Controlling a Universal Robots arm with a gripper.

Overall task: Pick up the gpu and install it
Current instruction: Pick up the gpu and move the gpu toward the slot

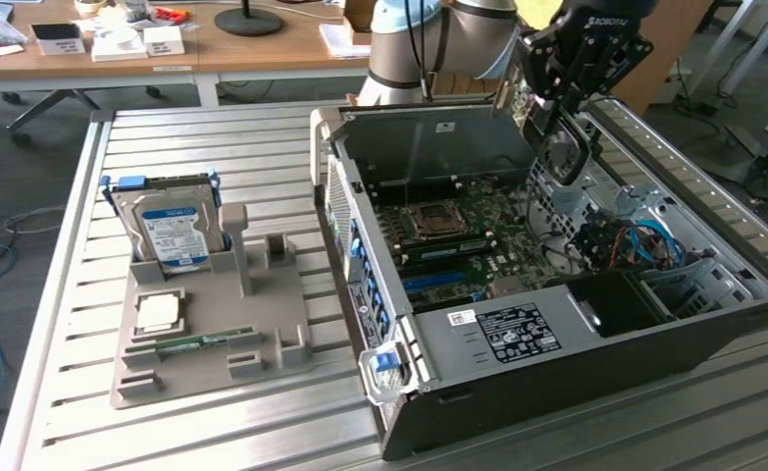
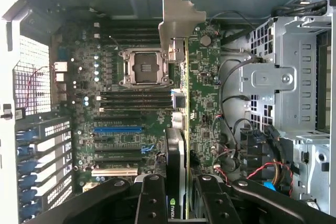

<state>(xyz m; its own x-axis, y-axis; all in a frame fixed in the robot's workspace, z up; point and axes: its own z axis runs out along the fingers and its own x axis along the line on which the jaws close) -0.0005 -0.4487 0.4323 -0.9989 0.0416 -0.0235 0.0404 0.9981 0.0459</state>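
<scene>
Looking across the room, I see grey carpeted floor [image 1: 4,255] and wooden desks [image 1: 227,49] behind my ribbed aluminium worktop [image 1: 227,432]. On it lies an open computer case [image 1: 697,343] of black and bare steel, its green motherboard [image 1: 476,235] exposed. Towards the exterior view's left sits a matte grey plastic holder [image 1: 200,353] with a silver hard drive [image 1: 172,231] standing upright. My hand [image 2: 181,203] hangs over the case, clamped on the gpu [image 2: 177,156]. The thin flat card is edge-on above the motherboard, with its bent metal bracket at the far end.
</scene>
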